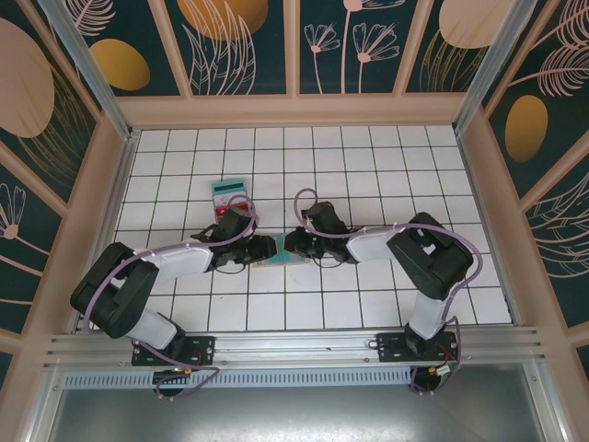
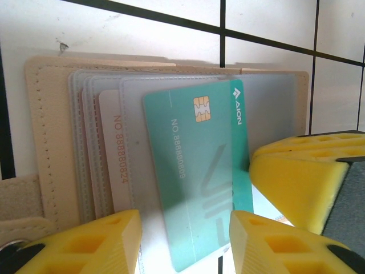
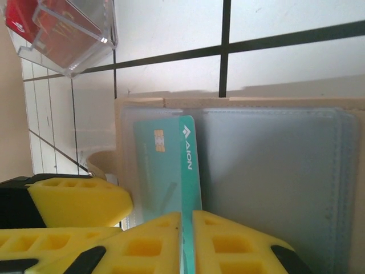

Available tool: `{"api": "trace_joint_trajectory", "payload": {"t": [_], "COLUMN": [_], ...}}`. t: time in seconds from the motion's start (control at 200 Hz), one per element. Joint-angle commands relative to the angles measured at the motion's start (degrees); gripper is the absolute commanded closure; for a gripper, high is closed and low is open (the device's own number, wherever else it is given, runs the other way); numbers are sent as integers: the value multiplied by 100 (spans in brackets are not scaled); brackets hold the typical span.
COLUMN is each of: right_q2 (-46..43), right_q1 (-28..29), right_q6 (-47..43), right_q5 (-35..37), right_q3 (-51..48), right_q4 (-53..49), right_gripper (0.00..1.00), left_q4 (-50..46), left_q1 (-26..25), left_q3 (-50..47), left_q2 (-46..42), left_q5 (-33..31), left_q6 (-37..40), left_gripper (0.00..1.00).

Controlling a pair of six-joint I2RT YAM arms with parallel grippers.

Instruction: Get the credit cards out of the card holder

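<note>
The holder (image 1: 276, 261) lies open and flat on the desk (image 1: 368, 166) between the two arms. The task looks well under way. The teal card (image 2: 188, 171) sits mostly under its frosted sleeve (image 2: 134, 114), tilted, with only one long strip and a corner bare. A second card (image 2: 117, 165), pale through the plastic with reddish digits, is fully tucked into a sleeve nearer the holder's stitched border. Neither card is free yet.

The right gripper (image 3: 187, 222) has its jaws nearly closed on the bare strip of the teal card, pinching its near end. The left gripper (image 2: 185, 220) has its jaws standing apart, one finger over each side of the sleeve stack with the card's lower end between them. It appears to press the holder down rather than pinch anything.

Room is tight at the holder. A right finger sits just beside a left finger, so the card probably has to slide out sideways toward the holder's spine, away from the left jaws. The tilt may catch a corner on the sleeve's edge. Bare tiles lie open on the right arm's side and beyond the holder. A clear box (image 3: 68, 34) with something red in it stands near the left arm, and the walls (image 1: 294, 110) are well apart from the work.
</note>
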Motion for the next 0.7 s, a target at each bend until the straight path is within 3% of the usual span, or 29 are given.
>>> {"api": "trace_joint_trajectory", "payload": {"t": [0.0,0.51,0.696], "right_q2": [-211,-199,-88], "right_q1": [-50,-124,-191], "right_q6": [-7,-83,-134], "right_q5": [96,235,-26], "right_q3": [-91,-113,-85], "right_q4": [-20,-70,-50], "right_gripper": [86,83,82], "left_q4": [-193,-210,-202], "left_q1": [3,3,6], "left_q3": [-61,-29,-6], "left_q2": [34,84,109], "left_q5": [-77,-65,-56], "left_q6": [25,38,43], "left_gripper": [54,54,54]}}
